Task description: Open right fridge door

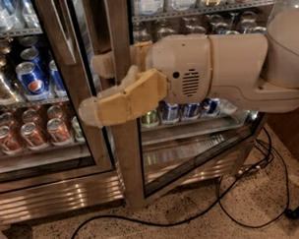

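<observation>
Speckled stone floor (192, 223) down front, with a black cable (226, 207) snaking across it, and behind that a drinks fridge with two glass doors. Left door (99, 152) has blue Pepsi cans (32, 81) and some reddish ones stacked behind it.

Right fridge door (130, 171) is the one with the wide steel frame, sitting center to right of the scene. It's cracked open a bit, and you can see its bottom edge angling out toward the near side. More cans (181, 110) are lined up on a shelf behind its glass.

Big beige arm (236, 64) comes in from the right at about mid height. Its gripper (89, 90) is at the left edge of that door's frame, with the two tan fingers (124, 100) spread apart. The near finger crosses in front of the frame, and the far one looks to be tucked behind it. They're not actually squeezing the frame.
</observation>
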Robot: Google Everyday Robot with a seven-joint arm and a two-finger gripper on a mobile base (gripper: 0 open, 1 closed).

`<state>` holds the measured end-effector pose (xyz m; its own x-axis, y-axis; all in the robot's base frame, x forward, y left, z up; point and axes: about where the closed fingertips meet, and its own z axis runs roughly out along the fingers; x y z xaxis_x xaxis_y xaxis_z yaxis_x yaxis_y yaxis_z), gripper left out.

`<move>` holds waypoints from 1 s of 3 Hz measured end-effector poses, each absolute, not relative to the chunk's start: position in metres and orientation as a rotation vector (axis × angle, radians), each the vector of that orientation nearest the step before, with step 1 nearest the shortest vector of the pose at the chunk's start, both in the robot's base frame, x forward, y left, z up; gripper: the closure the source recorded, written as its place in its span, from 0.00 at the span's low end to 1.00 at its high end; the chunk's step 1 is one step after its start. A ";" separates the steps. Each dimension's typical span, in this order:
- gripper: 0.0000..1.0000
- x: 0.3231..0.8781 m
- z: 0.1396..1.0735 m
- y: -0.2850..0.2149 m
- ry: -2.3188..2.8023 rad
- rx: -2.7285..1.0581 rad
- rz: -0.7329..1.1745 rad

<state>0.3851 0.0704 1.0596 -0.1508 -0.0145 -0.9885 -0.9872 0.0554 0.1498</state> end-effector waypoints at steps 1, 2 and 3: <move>0.00 0.385 1.060 0.070 1.359 -1.107 1.269; 0.00 0.385 1.060 0.071 1.358 -1.107 1.269; 0.00 0.386 1.060 0.071 1.354 -1.102 1.257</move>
